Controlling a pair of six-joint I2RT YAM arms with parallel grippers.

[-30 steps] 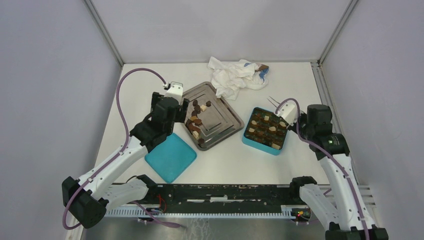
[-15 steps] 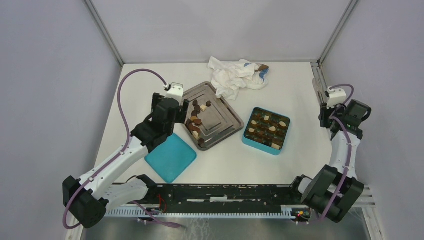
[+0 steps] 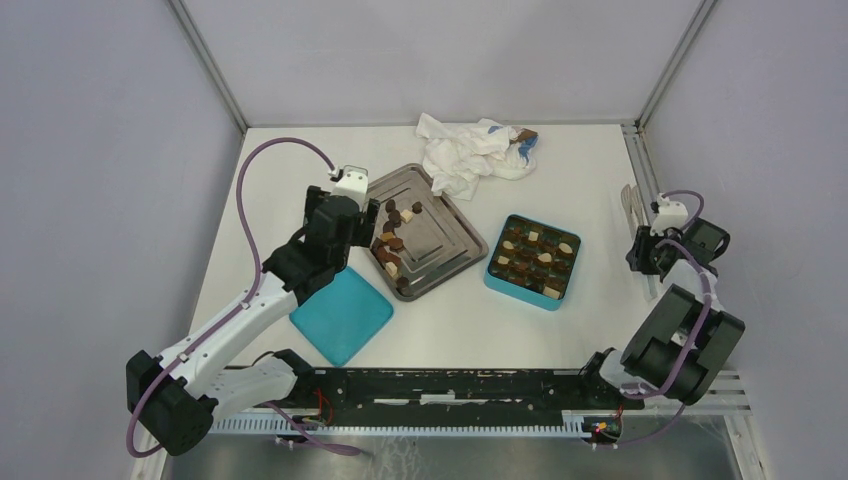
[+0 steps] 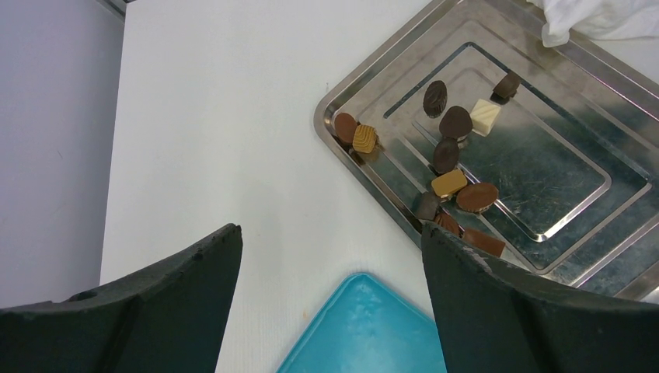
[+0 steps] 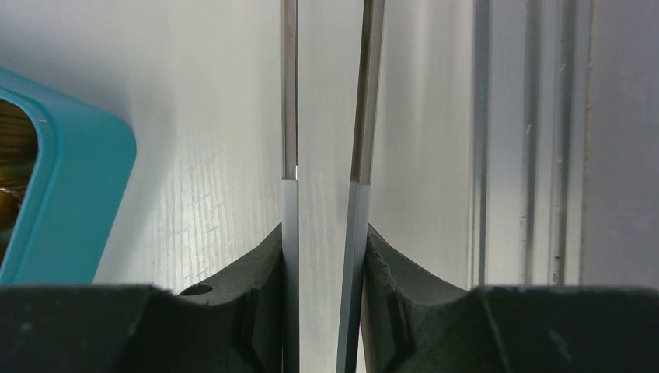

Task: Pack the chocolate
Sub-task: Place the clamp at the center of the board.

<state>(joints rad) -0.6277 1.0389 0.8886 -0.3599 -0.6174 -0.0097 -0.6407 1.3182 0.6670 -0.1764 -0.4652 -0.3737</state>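
Note:
Several loose chocolates (image 3: 392, 240) (image 4: 451, 155), dark, light brown and cream, lie on the left part of a steel tray (image 3: 455, 225) (image 4: 544, 155). More chocolates fill the cells of a teal box (image 3: 520, 292) (image 5: 62, 194). My left gripper (image 3: 350, 245) (image 4: 329, 233) hangs open over the table between the tray's left rim and a teal lid (image 3: 342, 313) (image 4: 365, 326), holding nothing. At the table's right edge my right gripper (image 3: 642, 240) (image 5: 322, 233) is shut on metal tweezers (image 3: 628, 200) (image 5: 289, 116). Their two blades stand slightly apart with nothing between them.
A crumpled white cloth (image 3: 465, 155) (image 4: 598, 15) with blue marks lies behind the tray. A metal frame rail (image 3: 640, 170) (image 5: 536, 155) runs along the right table edge, close to the tweezers. Grey walls enclose the table on three sides.
The right arm has swung from over the teal box out to the right table edge, carrying the tweezers. The left arm has stayed still.

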